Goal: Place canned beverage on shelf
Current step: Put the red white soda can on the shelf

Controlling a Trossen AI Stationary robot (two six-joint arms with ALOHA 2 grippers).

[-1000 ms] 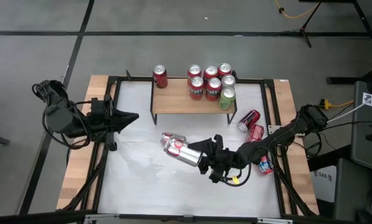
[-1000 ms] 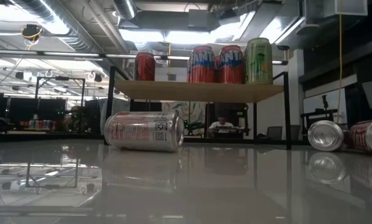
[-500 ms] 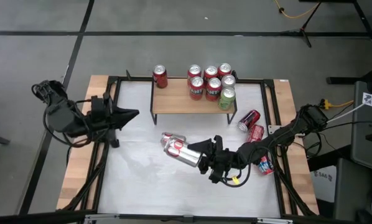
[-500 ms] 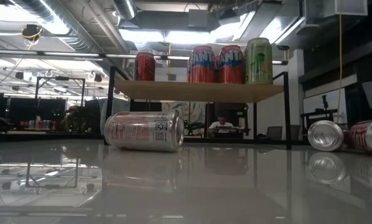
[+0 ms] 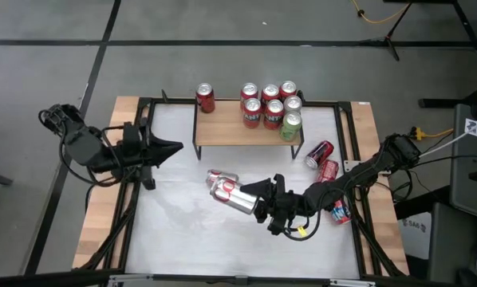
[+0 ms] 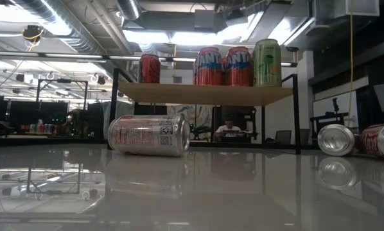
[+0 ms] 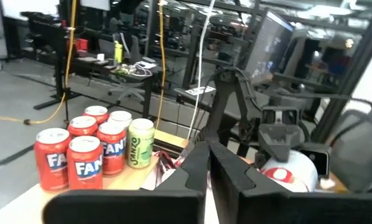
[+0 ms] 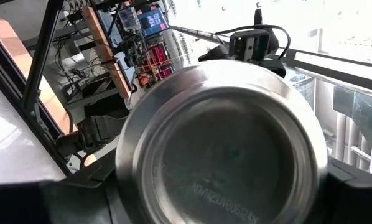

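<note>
My right gripper (image 5: 254, 201) is over the middle of the table, shut on a silver can (image 5: 238, 198). The can's round bottom (image 8: 220, 149) fills the right wrist view. Another can (image 5: 217, 178) lies on its side on the table (image 6: 149, 135), just beyond the held one. The shelf (image 5: 246, 132), a wood plank on black legs (image 6: 205, 94), stands at the far side. On it stand several red cans (image 5: 266, 104) and a green one (image 5: 291, 126). My left gripper (image 5: 175, 147) is at the table's left, shut and holding nothing, pointing toward the right (image 7: 208, 165). My right gripper pinches the silver can between its two fingers, one on each side of the can's wall (image 8: 125, 163). The fingers come level from the table's right side and lie along the can, whose bottom faces the wrist. The can lies about level, lifted clear of the table.
Three more cans lie by the table's right edge (image 5: 319, 153) (image 5: 328, 169) (image 5: 340, 211); two of them show in the low view (image 6: 336, 139) (image 6: 381, 140). One red can (image 5: 205, 98) stands alone at the shelf's left end. White tabletop (image 5: 183, 223) lies bare at the near left.
</note>
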